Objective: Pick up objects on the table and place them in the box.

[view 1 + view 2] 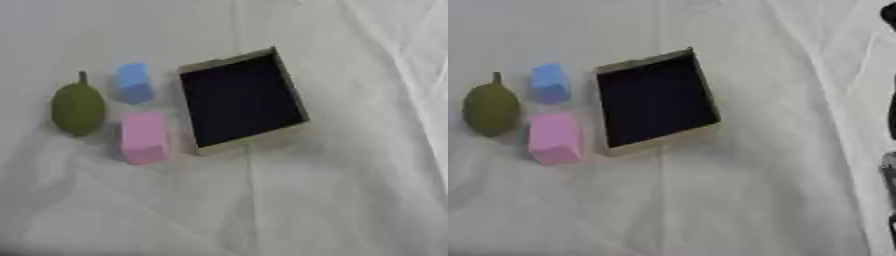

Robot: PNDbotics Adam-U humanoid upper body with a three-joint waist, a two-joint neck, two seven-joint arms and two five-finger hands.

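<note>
We've got nothing in the box yet. The blue block, pink block and green pear-shaped fruit sit left of it on the surface. The blocks look light, maybe squishy, so we'd pinch their flat sides. Only a bit of a hand is visible, at the right edge, so we can't tell their state.

Prob. lab/test setup: table w/ plain white cloth
</note>
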